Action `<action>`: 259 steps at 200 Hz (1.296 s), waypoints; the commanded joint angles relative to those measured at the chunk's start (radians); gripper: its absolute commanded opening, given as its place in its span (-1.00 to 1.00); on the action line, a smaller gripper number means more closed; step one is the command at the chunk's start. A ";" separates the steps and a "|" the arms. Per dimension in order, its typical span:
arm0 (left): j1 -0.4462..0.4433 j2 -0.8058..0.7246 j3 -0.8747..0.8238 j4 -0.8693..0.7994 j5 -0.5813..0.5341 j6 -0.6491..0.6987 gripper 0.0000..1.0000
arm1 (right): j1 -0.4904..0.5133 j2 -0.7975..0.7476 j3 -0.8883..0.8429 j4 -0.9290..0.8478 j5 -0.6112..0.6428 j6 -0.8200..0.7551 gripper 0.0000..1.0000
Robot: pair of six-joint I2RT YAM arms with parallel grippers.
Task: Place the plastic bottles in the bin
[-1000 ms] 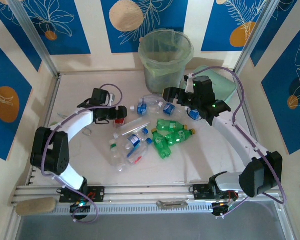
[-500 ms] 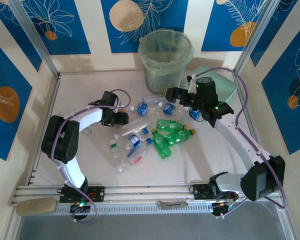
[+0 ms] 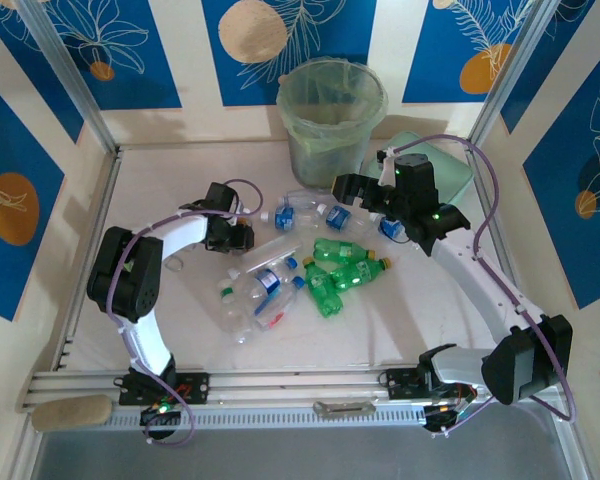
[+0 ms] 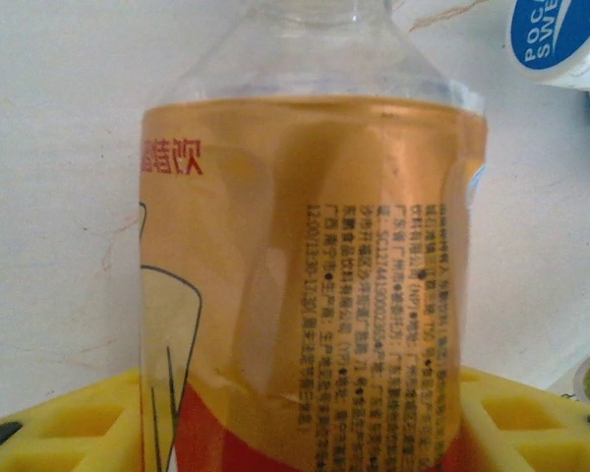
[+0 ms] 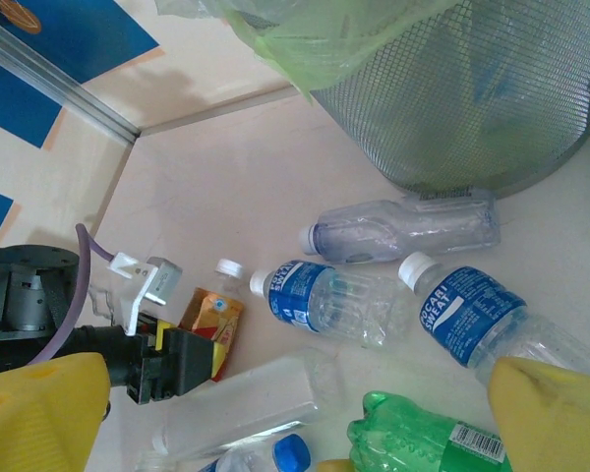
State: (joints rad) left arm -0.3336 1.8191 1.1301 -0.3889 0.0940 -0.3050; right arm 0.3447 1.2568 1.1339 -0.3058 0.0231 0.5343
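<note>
Left end effector [image 3: 241, 238] clenched on orange-labelled clear plastic bottle [image 4: 315, 275], white tabletop [image 3: 400, 310]; right end effector [image 5: 297, 403] fully released.

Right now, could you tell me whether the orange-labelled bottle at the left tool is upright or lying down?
Lying down: the orange-labelled bottle rests flat along the table, its white cap pointing sideways.
</note>
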 commanded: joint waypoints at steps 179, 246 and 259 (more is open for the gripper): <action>-0.104 -0.439 -0.235 0.509 0.420 -0.086 -0.08 | 0.114 0.306 0.078 0.331 -0.397 0.203 0.92; -0.153 -0.449 -0.241 0.514 0.385 -0.070 -0.07 | 0.190 0.433 0.148 0.350 -0.448 0.242 0.87; -0.160 -0.450 -0.240 0.509 0.380 -0.064 -0.07 | 0.199 0.446 0.159 0.348 -0.445 0.239 0.85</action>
State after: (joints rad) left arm -0.4744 1.3918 0.8997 0.0933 0.4736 -0.3843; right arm 0.5262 1.6806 1.2465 0.0364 -0.3862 0.7635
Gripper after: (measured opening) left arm 0.524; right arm 0.936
